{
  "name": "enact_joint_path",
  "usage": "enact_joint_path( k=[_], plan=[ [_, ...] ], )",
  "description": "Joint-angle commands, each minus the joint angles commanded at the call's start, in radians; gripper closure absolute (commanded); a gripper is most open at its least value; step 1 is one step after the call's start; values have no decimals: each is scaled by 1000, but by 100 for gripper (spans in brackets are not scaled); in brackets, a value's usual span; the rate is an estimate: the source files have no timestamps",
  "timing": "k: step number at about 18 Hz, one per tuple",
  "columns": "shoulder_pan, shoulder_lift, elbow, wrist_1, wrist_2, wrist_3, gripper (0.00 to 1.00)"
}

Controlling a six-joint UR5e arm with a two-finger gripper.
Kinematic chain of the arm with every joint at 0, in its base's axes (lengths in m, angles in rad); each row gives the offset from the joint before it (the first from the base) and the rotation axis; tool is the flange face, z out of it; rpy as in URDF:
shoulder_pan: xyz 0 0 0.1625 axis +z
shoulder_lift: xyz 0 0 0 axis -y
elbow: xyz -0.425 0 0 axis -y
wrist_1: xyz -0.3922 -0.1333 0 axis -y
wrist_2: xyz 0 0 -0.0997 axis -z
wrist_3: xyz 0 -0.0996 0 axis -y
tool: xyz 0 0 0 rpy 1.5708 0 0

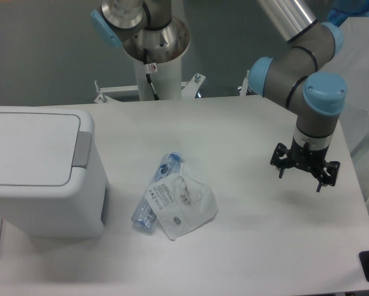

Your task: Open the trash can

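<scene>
My pincer [304, 173] hangs above the table [264, 246] at right, fingers spread, gripping nothing. Trash can [42, 172] sits at far left, lid flat and closed, well apart from me. 1 bottle [159, 191] and 1 packet [185, 206] lie between.

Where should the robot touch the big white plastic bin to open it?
Probably the grey push tab on the right rim of the boxy white plastic trash can. It sits beside the flat, closed lid and faces up, so coming from above looks best. The two-finger gripper hangs far to its right.
</scene>
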Motion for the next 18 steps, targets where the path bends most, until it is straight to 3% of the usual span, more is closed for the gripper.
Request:
enact_joint_path(
  k=[6, 12, 18],
  plan=[
    [-9, 41, -9, 0, -155, -291, 0],
    [-21, 86, -9, -2, -213, -452, 0],
    [-38, 161, -5, -3, -373, -629, 0]
  ],
)
